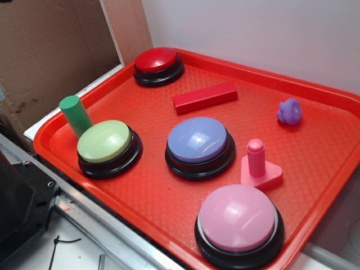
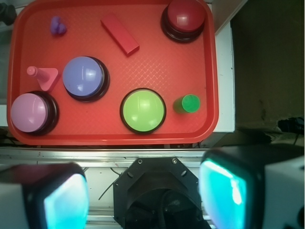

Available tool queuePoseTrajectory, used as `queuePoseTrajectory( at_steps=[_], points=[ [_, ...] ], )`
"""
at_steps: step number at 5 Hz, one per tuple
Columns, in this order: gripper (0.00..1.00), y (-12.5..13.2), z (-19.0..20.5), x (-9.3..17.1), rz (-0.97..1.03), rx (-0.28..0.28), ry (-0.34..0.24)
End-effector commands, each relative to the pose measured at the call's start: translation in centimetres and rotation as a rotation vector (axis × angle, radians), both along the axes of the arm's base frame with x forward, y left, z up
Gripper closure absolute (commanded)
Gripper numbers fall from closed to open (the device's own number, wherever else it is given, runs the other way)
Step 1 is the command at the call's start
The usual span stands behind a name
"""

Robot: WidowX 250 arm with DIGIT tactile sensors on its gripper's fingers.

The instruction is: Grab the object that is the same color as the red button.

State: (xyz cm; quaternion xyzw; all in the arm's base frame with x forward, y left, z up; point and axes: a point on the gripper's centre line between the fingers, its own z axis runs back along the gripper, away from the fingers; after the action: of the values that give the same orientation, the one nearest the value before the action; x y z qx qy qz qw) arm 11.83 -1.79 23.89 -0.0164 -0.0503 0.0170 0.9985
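The end effector is showing only in the wrist view, where its two fingers are appearing as blurred, pale blocks with glowing teal faces at the bottom left and bottom right of the frame. The fingers are standing wide apart, with nothing lying between them and nothing touching them. The end effector is hanging high above the near edge of the tray, outside its rim, over the metal rail and black mount at the table edge.

The block is lying flat on the tray floor, toward the far side. It is sitting between the red button and the small purple piece, apart from both. In the wrist view the block is lying at a diagonal, left of the red button, which is occupying the far corner of the tray.

The blue button is sitting near the tray centre, just in front of the block and not touching it. The green button is resting to its left, with the green cylinder standing tilted just behind it. The pink screw is standing upright on its triangular base, just beside the blue button. The pink button is sitting at the near corner of the tray.
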Motion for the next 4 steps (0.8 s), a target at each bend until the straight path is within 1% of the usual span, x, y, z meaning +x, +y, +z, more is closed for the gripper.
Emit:
queuePoseTrajectory(
  at_steps=[1,2,3,4],
  points=[
    [0.0,1.2,0.2,10.0,0.093,0.028,0.005],
    [0.0,1.7,-0.6,15.1,0.004,0.081,0.004],
    [0.0,1.1,-4.8,20.1,-0.249,0.07,0.09],
    [0.0,-0.4,-10.1,18.4,-0.501,0.135,0.166]
  ],
)
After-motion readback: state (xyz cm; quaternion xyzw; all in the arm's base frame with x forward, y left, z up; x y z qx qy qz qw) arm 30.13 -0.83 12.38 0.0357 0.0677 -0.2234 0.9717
